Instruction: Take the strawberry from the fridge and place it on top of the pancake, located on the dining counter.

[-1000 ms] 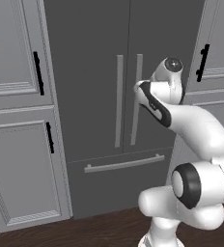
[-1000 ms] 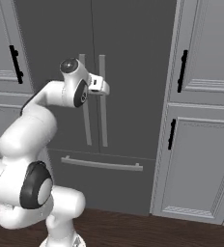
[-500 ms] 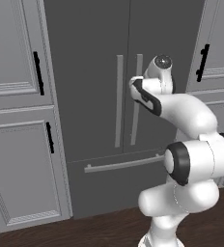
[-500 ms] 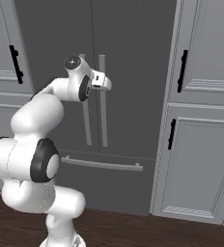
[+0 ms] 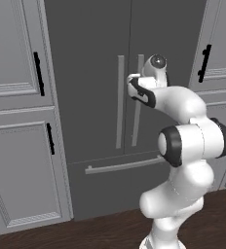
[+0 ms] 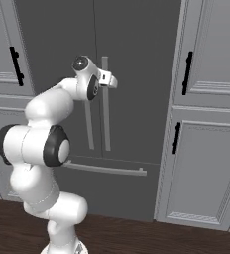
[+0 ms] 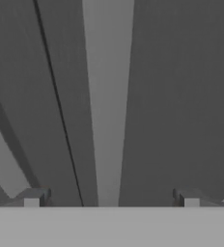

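From my seat, nearest in the hand view, the two pale grey fingertips sit wide apart at the bottom corners with nothing between them; my hand is fully spread and holding nothing. Straight ahead between the tips runs one pale grey bar handle, long and flat-faced, standing against the dark door behind it. A thin seam (the line where the two doors meet) runs just left of it, and a second handle shows as a pale wedge at the lower left.

In the left base view the white arm rises from the lower right and bends back toward the doors, its wrist up at the top of the handles. In the right base view the hand sits short of the right-hand bar.

Beyond it stands the fridge: tall, dark grey, matte, both upper doors shut, with two upright grey bars side by side at the middle and a long horizontal drawer handle lower down. Light grey panelled cabinets with short black pulls flank it on both sides, and a dark wood floor runs beneath.
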